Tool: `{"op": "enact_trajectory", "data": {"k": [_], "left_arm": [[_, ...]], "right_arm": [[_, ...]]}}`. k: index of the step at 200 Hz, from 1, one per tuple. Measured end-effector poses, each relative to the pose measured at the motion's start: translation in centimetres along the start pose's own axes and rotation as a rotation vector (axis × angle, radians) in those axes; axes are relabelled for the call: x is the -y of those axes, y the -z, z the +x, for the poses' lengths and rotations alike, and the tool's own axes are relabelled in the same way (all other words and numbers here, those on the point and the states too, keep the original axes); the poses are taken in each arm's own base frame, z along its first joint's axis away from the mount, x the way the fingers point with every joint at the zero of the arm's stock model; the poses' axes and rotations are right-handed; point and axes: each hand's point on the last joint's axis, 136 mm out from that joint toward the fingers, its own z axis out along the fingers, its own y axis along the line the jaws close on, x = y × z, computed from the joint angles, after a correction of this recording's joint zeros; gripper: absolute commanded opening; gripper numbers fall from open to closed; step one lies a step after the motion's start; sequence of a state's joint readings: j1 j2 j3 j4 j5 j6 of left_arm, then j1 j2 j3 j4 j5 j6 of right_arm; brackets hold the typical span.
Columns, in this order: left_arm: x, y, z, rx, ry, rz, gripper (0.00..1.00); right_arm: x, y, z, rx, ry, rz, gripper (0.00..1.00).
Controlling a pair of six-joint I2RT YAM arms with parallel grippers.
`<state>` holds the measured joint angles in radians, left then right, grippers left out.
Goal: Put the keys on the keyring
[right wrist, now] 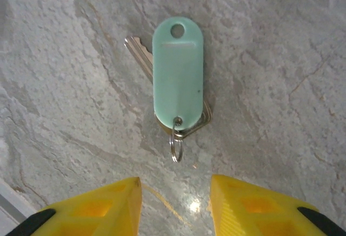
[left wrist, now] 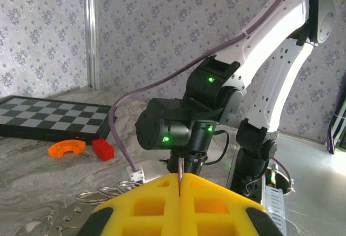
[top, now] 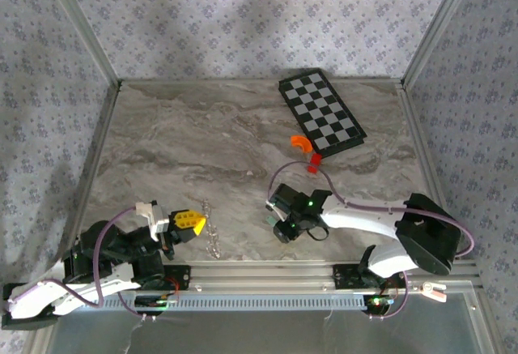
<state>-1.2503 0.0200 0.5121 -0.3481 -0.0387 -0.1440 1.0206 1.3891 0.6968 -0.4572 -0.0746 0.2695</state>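
Right wrist view: teal key tag (right wrist: pixel 178 74) flat on marble table (right wrist: pixel 281 58), before the spread right gripper (right wrist: pixel 175 206).
Left gripper (left wrist: pixel 179 188) is pressed together on the silvery keyring (left wrist: pixel 100 194), holding it up; orange curved piece (left wrist: pixel 66 148), red block (left wrist: pixel 102 149) and chessboard (left wrist: pixel 48 117) lie beyond, well apart.

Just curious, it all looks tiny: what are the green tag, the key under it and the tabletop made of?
Green tag: likely matte moulded plastic, evenly pale with rounded edges. Key beneath and its small ring: metal, silvery and glinting. Tabletop: grey marble veining with a sheen; real stone or printed laminate, cannot tell.
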Motion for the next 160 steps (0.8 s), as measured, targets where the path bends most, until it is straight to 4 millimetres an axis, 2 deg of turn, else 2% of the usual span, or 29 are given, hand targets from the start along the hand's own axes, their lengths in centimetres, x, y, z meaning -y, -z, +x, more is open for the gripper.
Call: {"op": "enact_trajectory", "data": {"k": [72, 160], "left_arm": [[0.0, 0.0, 0.1, -0.001, 0.0, 0.0, 0.0], [0.0, 0.0, 0.1, -0.001, 0.0, 0.001, 0.0]], "right_arm": [[0.0, -0.3, -1.2, 0.104, 0.015, -0.014, 0.35], [-0.1, -0.3, -1.6, 0.123, 0.023, -0.012, 0.28]]}}
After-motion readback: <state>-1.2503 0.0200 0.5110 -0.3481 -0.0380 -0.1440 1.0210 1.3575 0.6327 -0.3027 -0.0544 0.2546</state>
